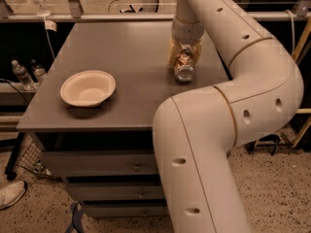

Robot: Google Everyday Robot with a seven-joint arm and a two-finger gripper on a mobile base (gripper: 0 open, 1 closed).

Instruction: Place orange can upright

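Cream bowl (pixel 88 88): sat at the left of the tabletop (pixel 126 47), near the front edge, well apart from the work.
Orange can (pixel 184 73): lay on its side right of centre, silver end toward the camera; not yet upright.
Tool (pixel 184 60): reached down from above, closing on the can's flanks, likely to tip it up.
Open room: bare surface left of and behind the can; right edge near, so judged safer to stand it inward.

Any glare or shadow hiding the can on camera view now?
Camera view: the orange can shows a glint on its silver end; the tool over it, at the table's far right, hides much of its label; the bowl casts a shadow on its near side.
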